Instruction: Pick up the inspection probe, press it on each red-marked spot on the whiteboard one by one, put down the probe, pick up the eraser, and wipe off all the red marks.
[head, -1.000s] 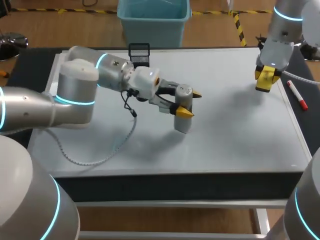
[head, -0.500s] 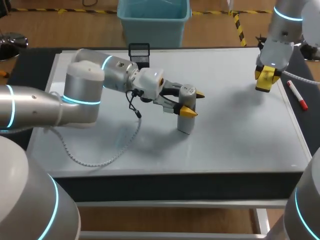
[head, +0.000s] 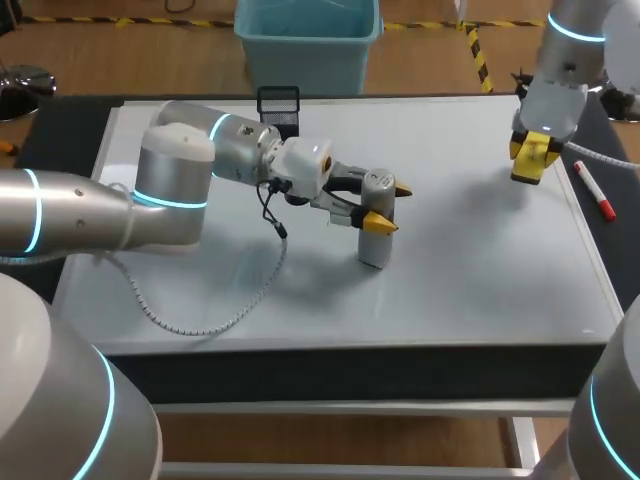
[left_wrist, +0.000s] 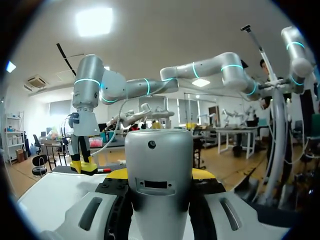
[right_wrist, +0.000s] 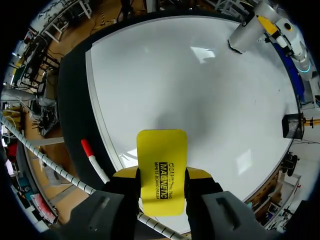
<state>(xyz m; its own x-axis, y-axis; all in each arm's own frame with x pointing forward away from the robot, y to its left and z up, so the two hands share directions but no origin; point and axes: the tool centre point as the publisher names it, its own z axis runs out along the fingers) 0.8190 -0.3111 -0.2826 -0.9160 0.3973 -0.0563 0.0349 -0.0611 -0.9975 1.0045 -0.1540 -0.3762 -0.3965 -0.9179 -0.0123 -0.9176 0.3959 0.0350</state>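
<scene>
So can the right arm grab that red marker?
Probably not yet. The right gripper is shut on the yellow eraser, though the red marker lies close by with nothing between.

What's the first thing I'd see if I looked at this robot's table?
The shiny silver probe, standing upright in the middle of the whiteboard with the left gripper shut around it. Next, the bright yellow eraser in the right gripper by the board's far right corner, with a red-capped marker lying just past that edge.
</scene>
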